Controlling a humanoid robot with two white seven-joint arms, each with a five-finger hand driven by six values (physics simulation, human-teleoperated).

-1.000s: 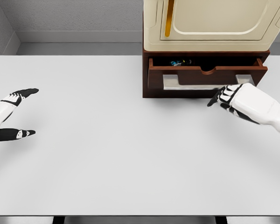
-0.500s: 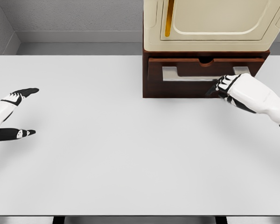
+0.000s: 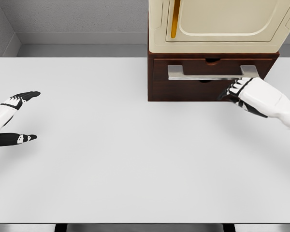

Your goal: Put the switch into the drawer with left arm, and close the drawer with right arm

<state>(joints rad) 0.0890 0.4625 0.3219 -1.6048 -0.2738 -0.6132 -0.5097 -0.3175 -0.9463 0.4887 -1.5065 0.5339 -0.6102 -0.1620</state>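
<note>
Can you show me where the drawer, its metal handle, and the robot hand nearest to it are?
drawer (image 3: 183,87): head view, on its dark wooden front panel.
metal handle (image 3: 205,76): head view, on the middle of the silver bar.
right robot hand (image 3: 234,92): head view, on the fingers beside the drawer front.

A wide white table fills most of the view, seen from above, its surface smooth and matte. Its near edge runs along the bottom of the view, where two dark table supports show just beneath it, one toward the left and one toward the right. At the far right of the table stands a cream-coloured appliance with a rounded door panel and a vertical gold strip along the panel's left side. Behind the table runs a grey speckled wall with a pale baseboard at its foot.
</note>
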